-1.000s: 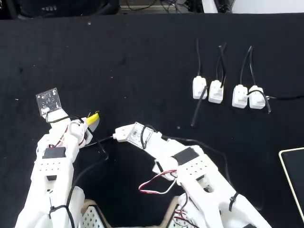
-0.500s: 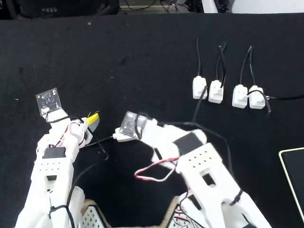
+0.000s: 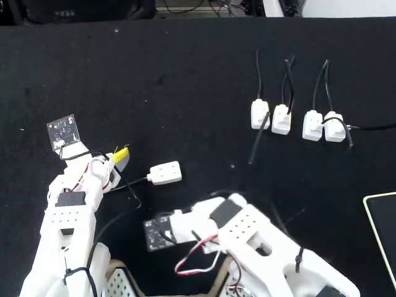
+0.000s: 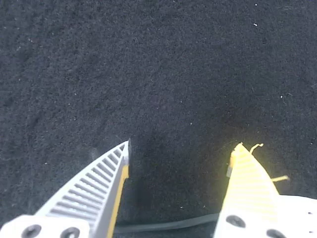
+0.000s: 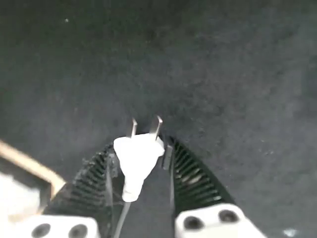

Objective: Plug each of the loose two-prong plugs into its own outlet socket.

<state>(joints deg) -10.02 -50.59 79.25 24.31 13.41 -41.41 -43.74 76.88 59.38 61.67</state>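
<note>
Right pincer (image 5: 139, 147) back with plug (image 5: 136, 157)

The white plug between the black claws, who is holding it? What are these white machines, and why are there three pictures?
The white machines are two robot arms, side by side at a black table. The big picture comes from a camera up high that looks down on both arms. The other two come from little cameras on the arms' wrists, so you look along each claw, which is called a gripper. The right gripper is pinching a white plug with two metal prongs. The left gripper, which has a yellow finger, is open and holds nothing. On the table lies a white outlet socket on a black cord, close to the left arm. Farther off are four small white plug pieces with black cords.
</note>
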